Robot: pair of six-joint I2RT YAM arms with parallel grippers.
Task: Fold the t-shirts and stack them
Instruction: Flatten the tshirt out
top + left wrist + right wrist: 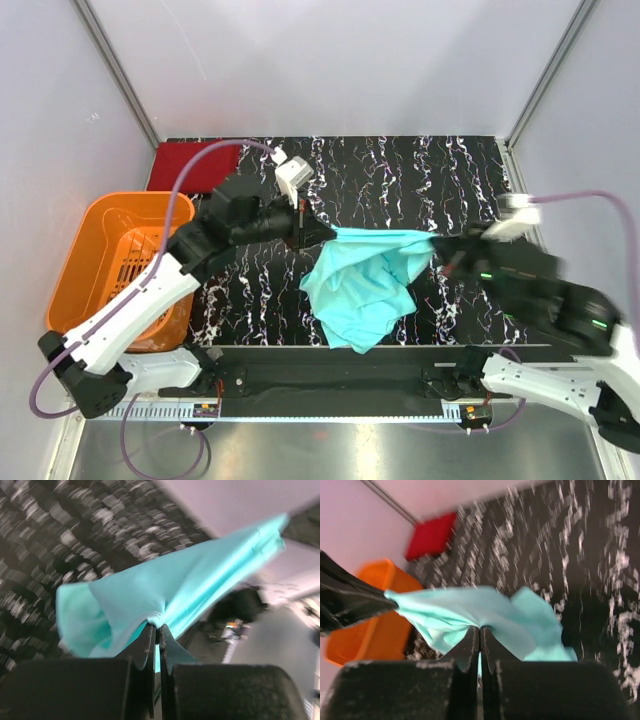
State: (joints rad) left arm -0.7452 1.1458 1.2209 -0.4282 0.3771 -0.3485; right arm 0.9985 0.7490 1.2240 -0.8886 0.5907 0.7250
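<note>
Both grippers are clamped on the teal t-shirt [365, 280]. The left gripper [318, 232] pinches its left end and the right gripper [440, 243] its right end, with a bunch of cloth in each jaw pair. The top edge is stretched taut between them over the middle of the table [420, 180]. The rest sags in folds toward the near edge; can't tell if it touches the table. The dark red t-shirt [195, 165] lies flat in the far-left corner, behind the orange basket [75, 260] and well apart from the teal one. Both wrist views are blurred.
</note>
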